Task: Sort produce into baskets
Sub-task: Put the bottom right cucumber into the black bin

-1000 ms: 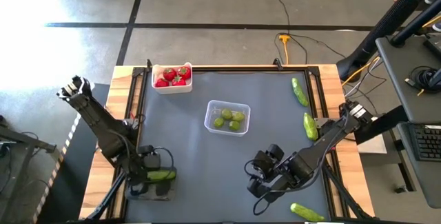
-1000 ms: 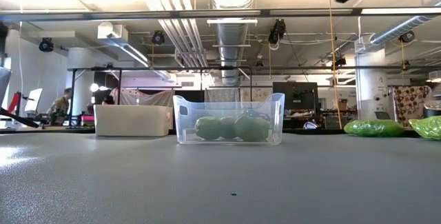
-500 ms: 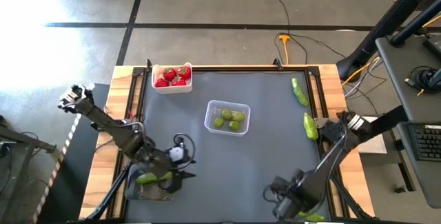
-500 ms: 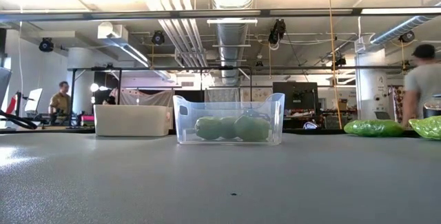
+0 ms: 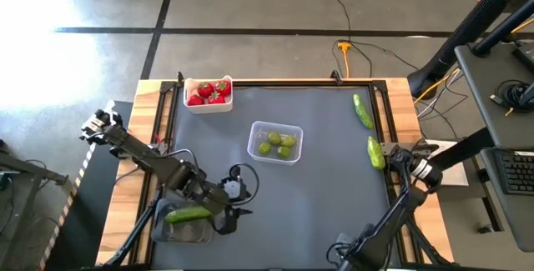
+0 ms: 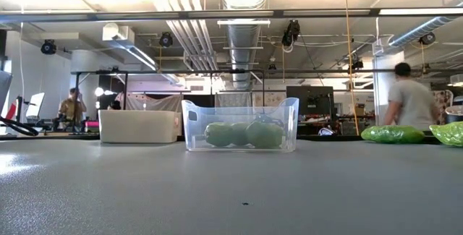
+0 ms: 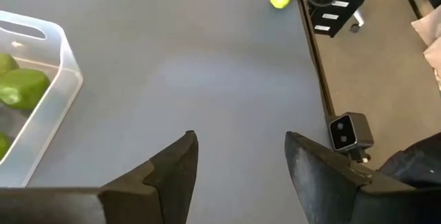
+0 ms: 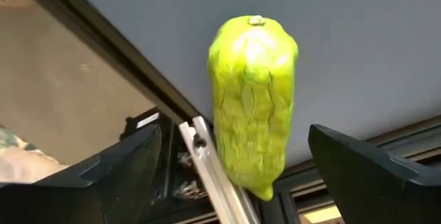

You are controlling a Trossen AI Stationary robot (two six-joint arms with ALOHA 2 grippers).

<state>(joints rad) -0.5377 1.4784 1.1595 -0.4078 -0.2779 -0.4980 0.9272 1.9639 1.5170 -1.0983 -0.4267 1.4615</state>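
- the right gripper (image 8: pixel 238 165) sits at the near edge of the table toward its right corner, about 5 o'clock from the table's middle in the high view, mostly cut off there; its fingers (image 8: pixel 124 169) stand wide apart and hold nothing.
- a bumpy green cucumber (image 8: pixel 253 100) lies between those spread fingers in the right wrist view – lengthwise ahead of the gripper, by the table's dark edge rail, touched by neither finger.
- the left gripper (image 5: pixel 238 213) hovers over the mat near the front left, about 7 o'clock from the table's middle; its fingers (image 7: pixel 172 172) are parted with only bare mat between them.
- just at 9 o'clock of the left gripper, a dark tray (image 5: pixel 196 233) holds one long cucumber (image 5: pixel 188 214) lying crosswise.
- the clear tub (image 5: pixel 274 142) stands near the table's middle, at about 1 o'clock from the left gripper and well apart from it, with several round yellow-green fruits (image 5: pixel 276 143) inside; the low view shows them through its wall.
- the white tub (image 5: pixel 209 94) is at the far left, about 11 o'clock from the middle, filled with red strawberries (image 5: pixel 209 91).
- two more cucumbers lie along the right edge – one (image 5: pixel 362 111) at about 2 o'clock, the other (image 5: pixel 376 153) at about 3 o'clock, well apart from the right gripper.
- beyond the table, people (image 6: pixel 411 105) show in the room.
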